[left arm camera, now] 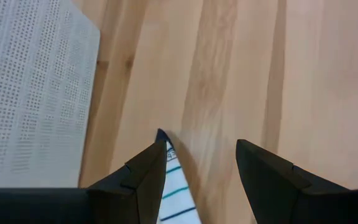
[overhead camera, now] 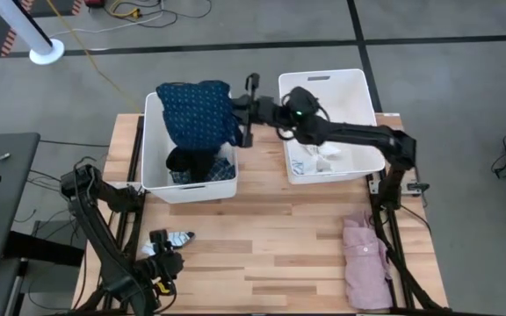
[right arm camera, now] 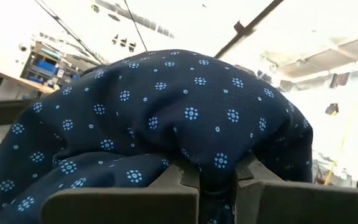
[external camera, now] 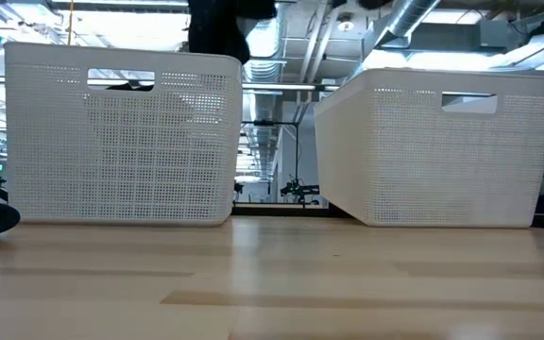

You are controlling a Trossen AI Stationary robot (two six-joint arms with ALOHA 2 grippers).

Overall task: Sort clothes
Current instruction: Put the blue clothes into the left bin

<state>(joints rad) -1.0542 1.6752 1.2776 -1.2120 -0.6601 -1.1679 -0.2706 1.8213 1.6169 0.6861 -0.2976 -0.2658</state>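
My right gripper [overhead camera: 242, 114] reaches across the right bin [overhead camera: 358, 88] and is shut on a navy patterned garment [overhead camera: 196, 112], held over the left bin [overhead camera: 152, 167]. The garment fills the right wrist view [right arm camera: 166, 112]. A black garment [overhead camera: 187, 162] and a blue plaid one [overhead camera: 224, 171] lie in the left bin. White garments [overhead camera: 316, 161] lie in the right bin. A pale pink garment [overhead camera: 365, 259] lies flat on the table at the near right. My left gripper [left arm camera: 197, 140] is open at the near left, over a blue-white striped garment [left arm camera: 176, 186] on the table. My right gripper pinches a bunched fold of the navy garment [right arm camera: 217, 163] between its two fingers, coming level from the table's right side. The garment bulges out beyond the fingers and hangs over the left bin's far right part, above the clothes inside. My left gripper: whether a finger [left arm camera: 145, 174] touches the striped garment cannot be told.
The two white perforated bins stand side by side at the table's far half, with a gap [external camera: 277, 142] between them. Bare wood [overhead camera: 271, 246] lies between the striped garment and the pink one.
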